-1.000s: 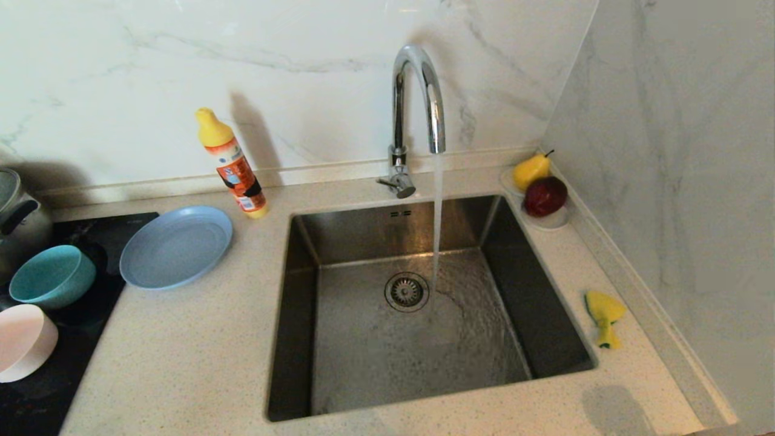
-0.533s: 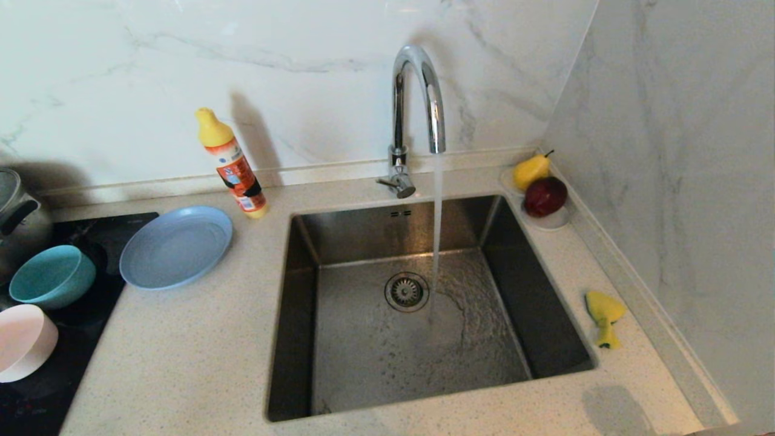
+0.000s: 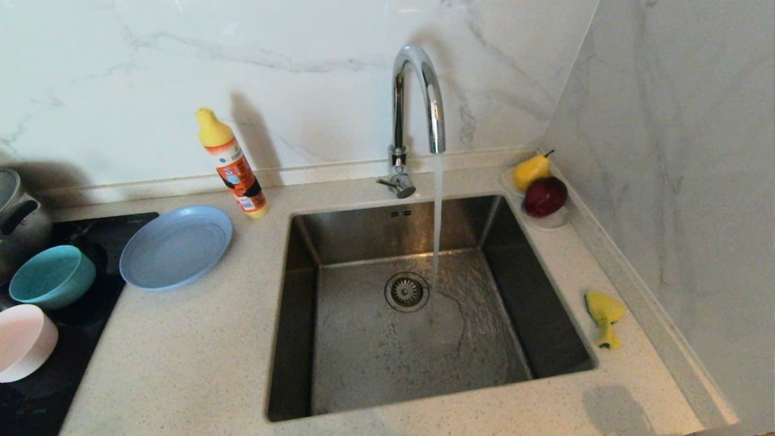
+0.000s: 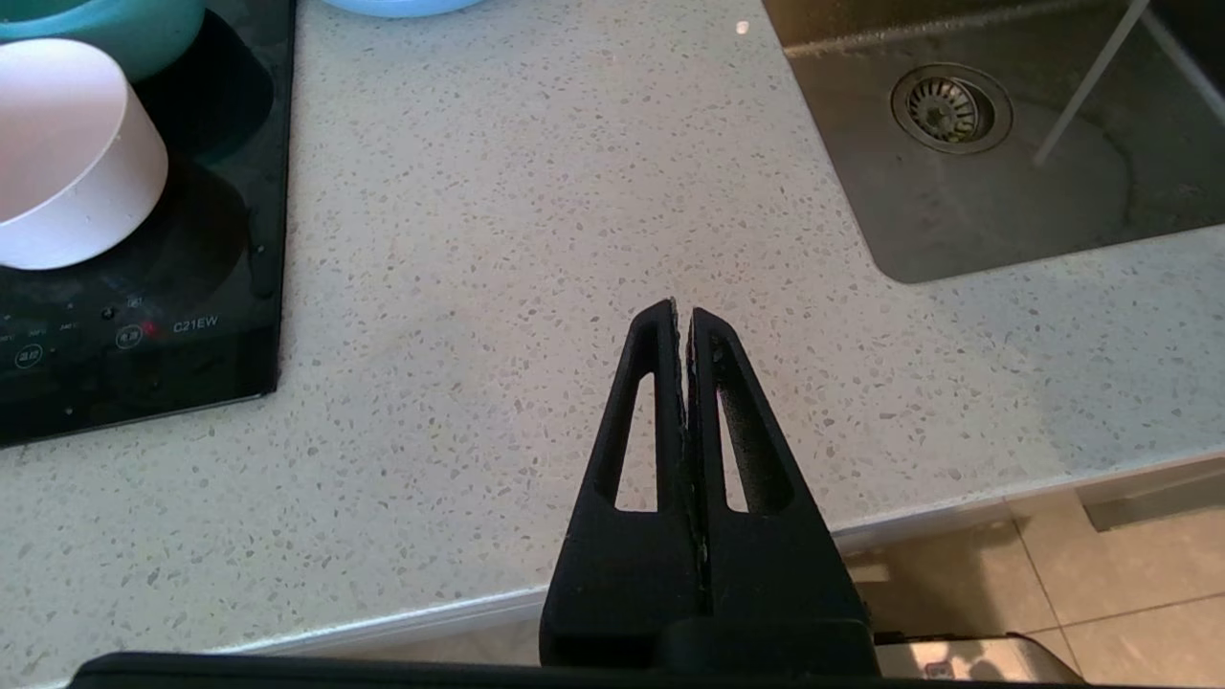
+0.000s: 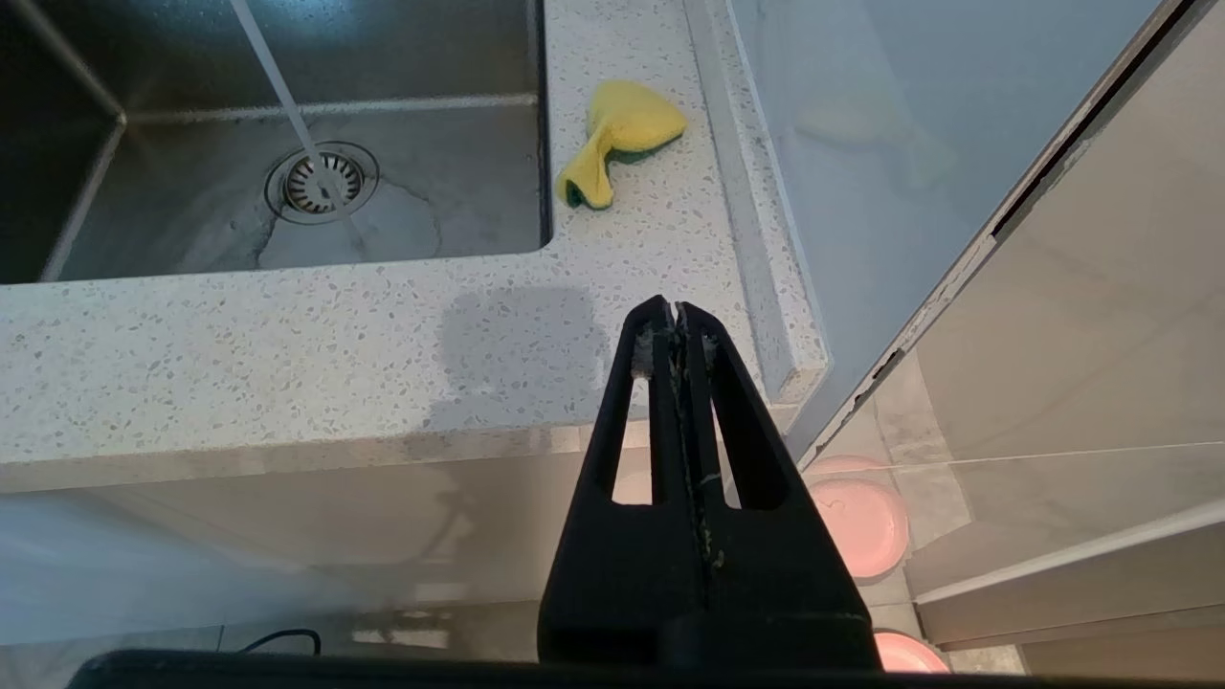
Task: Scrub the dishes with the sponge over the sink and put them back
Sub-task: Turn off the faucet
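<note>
The small yellow sponge with a thin green scouring layer (image 3: pixel 603 316) lies untouched on the speckled pale stone surface (image 3: pixel 181 351), just beside the right rim of the large square brushed stainless-steel sink (image 3: pixel 418 339) and near the raised ledge at the wall. The dishes sit well apart from it, on the far left: the wide blue-grey plate (image 3: pixel 175 246) partly on the surface and partly over the edge of the black glass cooktop (image 3: pixel 36 399), the teal bowl (image 3: pixel 52 274) and the smaller pale pink dish (image 3: pixel 23 341) on the cooktop itself. A salmon-pink plate is not seen on the surface.

By my reading the task has not begun: nothing is held, nothing is over the basin, and every dish has yet to be scrubbed and put back. Only the water is ready, running in a thin stream from the curved chrome tap (image 3: pixel 416 115) onto the basin floor beside the round drain strainer (image 3: pixel 406 291).

The left end effector (image 4: pixel 683 311) hangs over the surface's front edge with its fingers pressed together and empty; the right end effector (image 5: pixel 676 308), likewise closed on nothing, hangs by the front right corner, with the sponge ahead of it.

Further out, an orange detergent bottle with a yellow cap (image 3: pixel 231 163) leans at the back, a small white saucer (image 3: pixel 548 221) carrying a pear and an apple fills the back right corner, and a metal pot (image 3: pixel 15 212) shows at the far left. White marble-veined walls close in the back and right; beige floor tiles lie below.
</note>
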